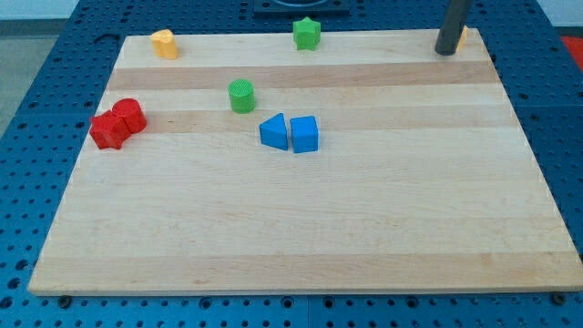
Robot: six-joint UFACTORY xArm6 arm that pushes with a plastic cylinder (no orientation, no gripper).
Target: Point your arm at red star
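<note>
The red star (108,131) lies near the board's left edge, touching a second red block (130,115), rounded in shape, just to its upper right. My tip (445,53) rests on the board at the view's top right corner, far from the red star, about the full width of the board away. A small yellow block (462,36) peeks out just behind the rod on its right side, mostly hidden by it.
A yellow block (164,44) sits at the top left and a green star (307,34) at the top middle. A green cylinder (241,96) stands left of centre. A blue triangle (272,131) and a blue block (304,134) touch side by side near the centre. The wooden board (301,237) lies on a blue perforated table.
</note>
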